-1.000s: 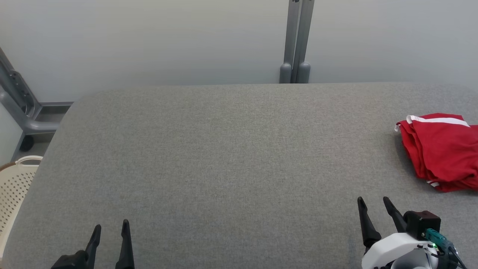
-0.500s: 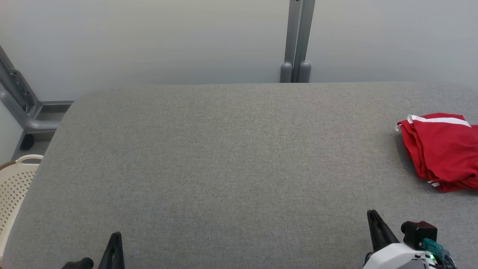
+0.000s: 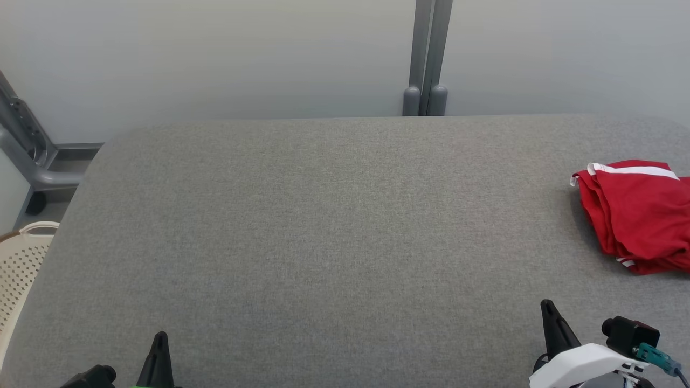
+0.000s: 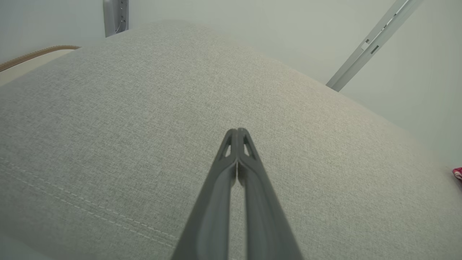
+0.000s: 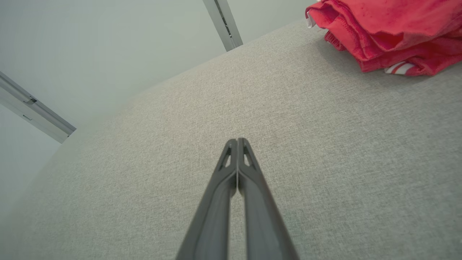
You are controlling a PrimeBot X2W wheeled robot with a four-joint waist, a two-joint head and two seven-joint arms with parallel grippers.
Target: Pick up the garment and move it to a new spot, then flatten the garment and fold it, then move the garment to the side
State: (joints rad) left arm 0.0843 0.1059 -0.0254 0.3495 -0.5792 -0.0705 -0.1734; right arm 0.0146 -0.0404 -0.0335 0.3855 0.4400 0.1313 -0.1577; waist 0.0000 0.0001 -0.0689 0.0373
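Head view w/ both wrist views: grey fabric-covered table [image 3: 323, 226], rounded far corners, bare cloth across the ctr. Red garment [image 3: 636, 215] w/ white stripes lies folded in a compact stack at the table's right side, partly cut off by the frame edge; one white-striped hem runs along its far side, a second bit of stripe peeks out at its near edge. Left gripper [image 4: 237, 130]: the two dark fingers pressed together tip to tip, nothing btwn them, over the near left part of the table, well apart from the garment, which appears as a red speck at the right edge of the left wrist view. Right gripper [image 5: 237, 140]: fingers likewise clenched on nothing, over the near right part of the table; garment near it, up & to the right in the right wrist view, not touching. White wrist housing [image 3: 582, 364] sits behind the right fingers. Beyond the table: pale wall [image 3: 215, 54], a grey upright post [image 3: 426, 54] at the far edge, a grey metal frame [image 3: 21, 145] at far left; cream perforated basket [image 3: 21, 258] beside the table's left edge
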